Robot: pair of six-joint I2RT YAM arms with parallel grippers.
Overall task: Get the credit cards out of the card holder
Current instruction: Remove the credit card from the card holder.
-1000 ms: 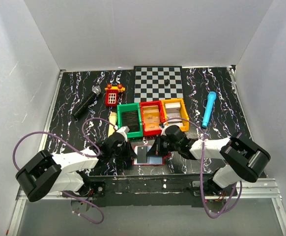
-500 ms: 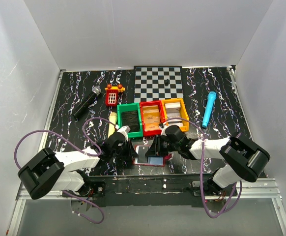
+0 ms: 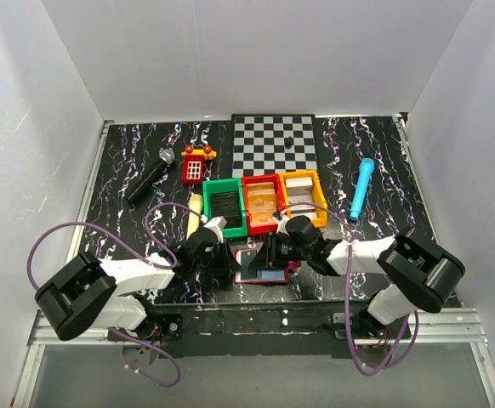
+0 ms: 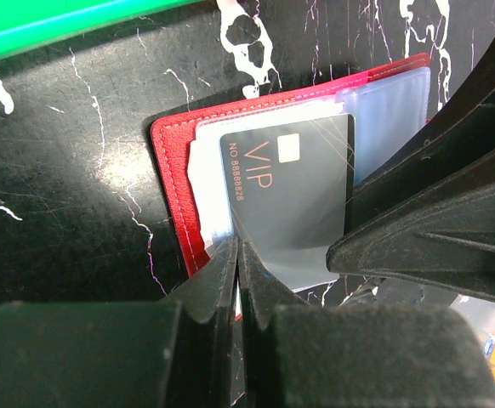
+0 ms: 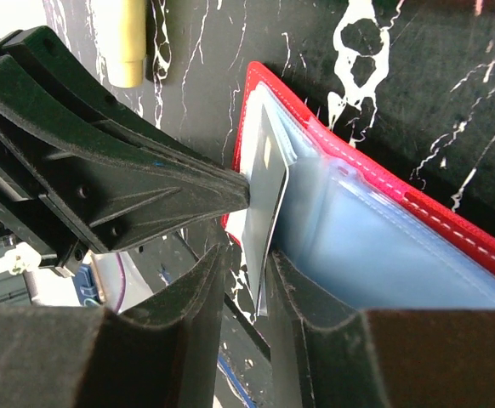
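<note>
Your left gripper (image 4: 237, 246) has its fingers pressed almost together, only a thin slit between them. The tips sit at the lower edge of the dark VIP card (image 4: 290, 191), and you cannot tell whether they nip anything. Your right gripper (image 5: 249, 263) is partly open around that same card, which stands edge-on between its two fingers. The tip of the left gripper meets the card's face from the opposite side. The card sticks partly out of the pale bluish sleeves (image 5: 384, 246) of the card holder (image 4: 175, 195), whose red cover lies open and flat on the bench (image 3: 375, 161). It is close to the near edge, about midway along it, between your two arms. Just behind it, towards the far edge, three bins stand touching in a row. The green bin (image 3: 224, 182) holds something dark, the red bin (image 3: 262, 178) something tan-orange, and the yellow bin (image 3: 320, 200) something pale. A tan stick (image 3: 195, 208) lies just left of the green bin. A chessboard (image 3: 264, 144) lies against the far edge. Left of the chessboard is a small red toy (image 3: 195, 166), and beyond that a black microphone (image 3: 150, 178) lies towards the far left corner. A blue cylinder (image 3: 362, 189) lies near the right edge.
</note>
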